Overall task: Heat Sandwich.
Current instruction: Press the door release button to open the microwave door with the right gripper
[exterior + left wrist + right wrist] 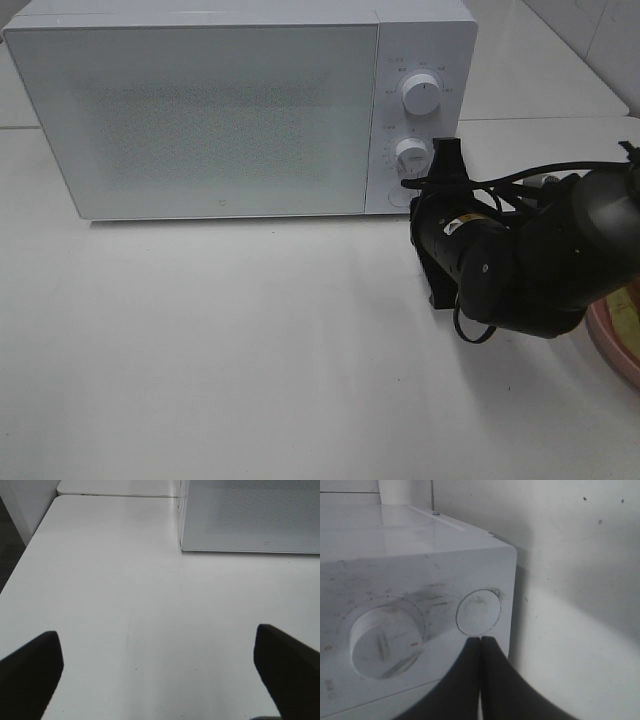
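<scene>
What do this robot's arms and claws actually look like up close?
The right arm is glossy black with rounded, bulky joints, loose black cables and a small yellowish label. The right claw has two plain black fingers tapering to narrow tips; the left claw is black too.

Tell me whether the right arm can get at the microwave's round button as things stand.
Probably yes. The right claw, shut, points tip-first at the round button on the microwave, right at its edge, with nothing visible between them.
</scene>
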Controlling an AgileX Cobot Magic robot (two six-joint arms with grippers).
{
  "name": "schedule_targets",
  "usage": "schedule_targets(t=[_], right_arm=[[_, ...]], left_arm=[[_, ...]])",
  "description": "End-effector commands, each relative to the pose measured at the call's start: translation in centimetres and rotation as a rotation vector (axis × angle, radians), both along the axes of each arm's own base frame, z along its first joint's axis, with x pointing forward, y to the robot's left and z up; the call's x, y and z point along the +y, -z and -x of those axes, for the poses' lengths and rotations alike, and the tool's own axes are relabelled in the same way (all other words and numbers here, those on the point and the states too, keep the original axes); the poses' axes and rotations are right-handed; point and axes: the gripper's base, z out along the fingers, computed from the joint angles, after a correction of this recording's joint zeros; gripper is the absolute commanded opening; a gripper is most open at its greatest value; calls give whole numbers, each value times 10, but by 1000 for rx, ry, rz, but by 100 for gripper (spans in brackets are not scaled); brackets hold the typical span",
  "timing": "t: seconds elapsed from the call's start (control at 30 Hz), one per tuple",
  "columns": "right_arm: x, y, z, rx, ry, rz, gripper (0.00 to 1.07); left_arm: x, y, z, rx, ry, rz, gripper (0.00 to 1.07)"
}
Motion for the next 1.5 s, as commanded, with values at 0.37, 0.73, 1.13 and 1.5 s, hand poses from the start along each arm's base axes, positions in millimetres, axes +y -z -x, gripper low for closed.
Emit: schedule_targets(t=[0.37, 0.73, 1.13, 1.5], right_arm=[[3, 14, -24, 13, 8, -43, 0], [8, 26, -39, 9, 15, -50, 0], [3, 21, -51, -52, 38, -43, 0], [0, 10, -60, -140, 62, -45, 0]], left_arm=[[-1, 1, 2, -15, 7, 11, 96], [-1, 1, 2, -15, 7, 11, 96], [-1, 1, 2, -15, 7, 11, 96], [-1, 1, 2, -15, 7, 11, 96]])
